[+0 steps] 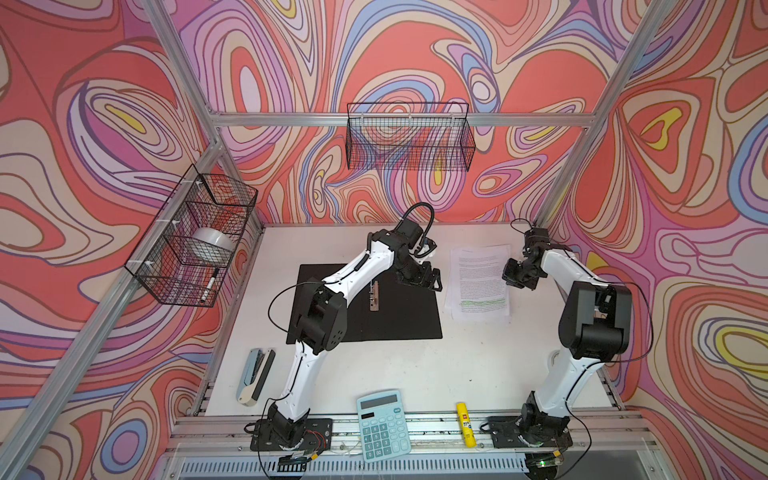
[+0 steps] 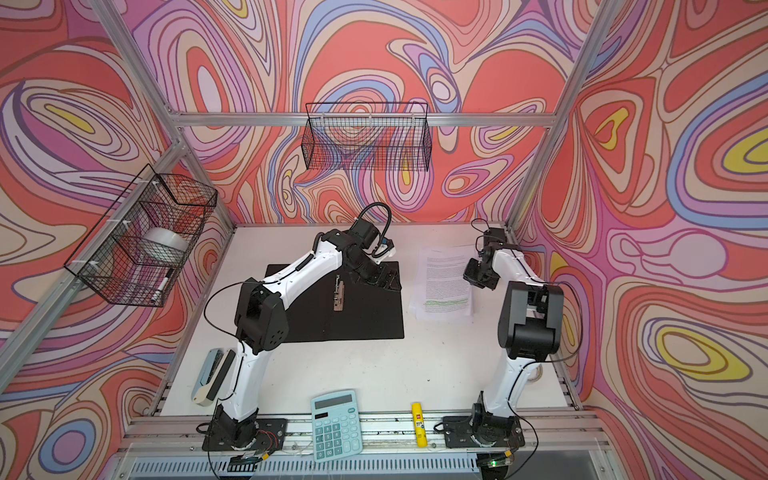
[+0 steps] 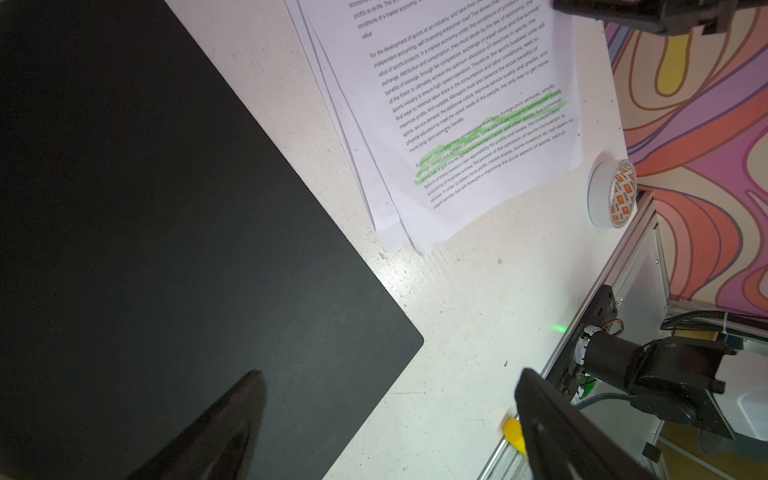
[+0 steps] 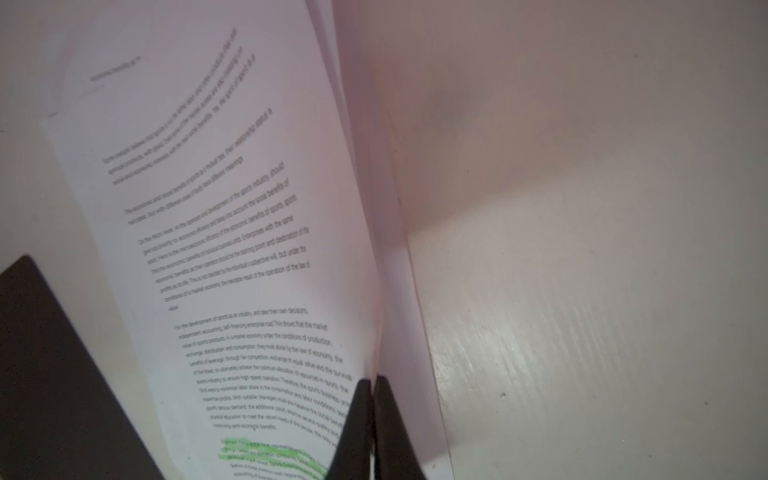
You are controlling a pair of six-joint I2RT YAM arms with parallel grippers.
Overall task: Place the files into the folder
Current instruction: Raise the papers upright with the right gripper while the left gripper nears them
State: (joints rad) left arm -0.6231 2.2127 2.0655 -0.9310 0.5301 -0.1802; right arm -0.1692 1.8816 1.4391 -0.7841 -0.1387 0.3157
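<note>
White tabletop [image 1: 415, 365], scuffed and speckled, boxed in by alu frame rails [image 1: 399, 119] and walls [image 1: 415, 50] w/ red-pink-purple swirl print. The folder [image 1: 399, 316] lies open and flat mid-table, black inside up, clip bar [image 1: 375, 296] near its middle. The files [image 1: 478, 282] lie just right of the folder in both top views, a strip of bare table btw them. Sheets are fanned a bit, w/ a green-highlighted passage low on the top page.

In front of the folder: stapler [image 1: 254, 376] off its left corner, calculator [image 1: 383, 424] and glue stick [image 1: 466, 424] on the front rail. Behind the folder a wire basket [image 1: 409, 137] hangs on the back wall. Left of the folder a 2nd basket [image 1: 191, 237] holds a pale roll [image 1: 210, 245] and a marker [image 1: 209, 284].

L gripper [image 3: 390, 415] hovers over the folder's right edge, jaws spread wide, nothing in them. R gripper [image 4: 372, 415] is pinched closed on the files' edge farthest from the folder, and that edge curls up off the table.

Hard to see: L arm covers the folder's left part in top views, and its outer cover can't be seen. Right wrist view is a bit soft, text mostly readable, only a folder corner in frame. A white tape roll [image 3: 611, 193] beyond the files shows clearly only in left wrist view.
</note>
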